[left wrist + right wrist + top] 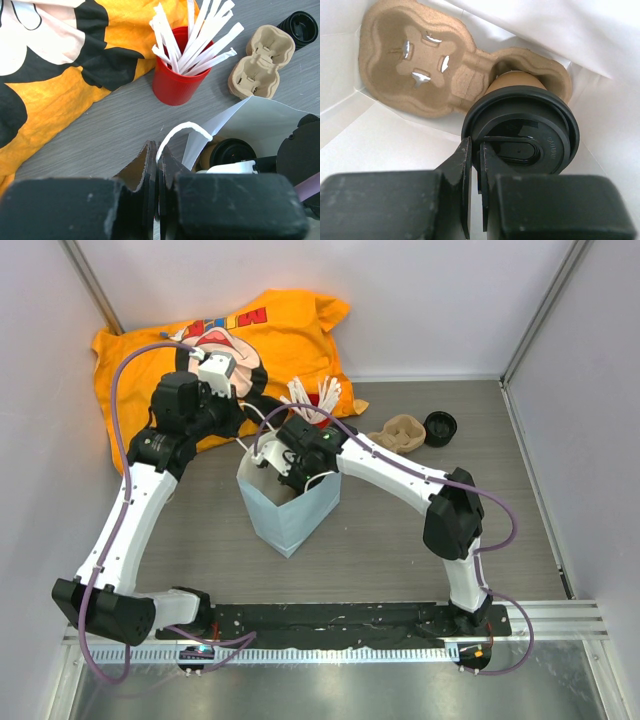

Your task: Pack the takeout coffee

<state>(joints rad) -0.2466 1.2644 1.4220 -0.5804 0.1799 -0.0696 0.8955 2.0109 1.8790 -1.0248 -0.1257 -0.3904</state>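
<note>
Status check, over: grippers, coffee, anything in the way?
Left gripper shut on bag handle of white bag. Right gripper inside, pinching takeout coffee by lid rim. Cup in cardboard carrier pocket. Nothing blocking seen.

The grey table [400,560] carried an orange printed cloth [290,330] at its far left, a red cup of white sticks [175,80] beside it, a white paper bag [285,520] mid-table — and, further right, a pulp cup carrier [398,432] just beside black lids [440,427].

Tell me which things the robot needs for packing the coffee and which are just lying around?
For the job: takeout coffee, paper bag, cup carrier inside it, left gripper, right gripper.
Lying about: red cup of sticks, spare carrier, black lids, orange cloth.
</note>
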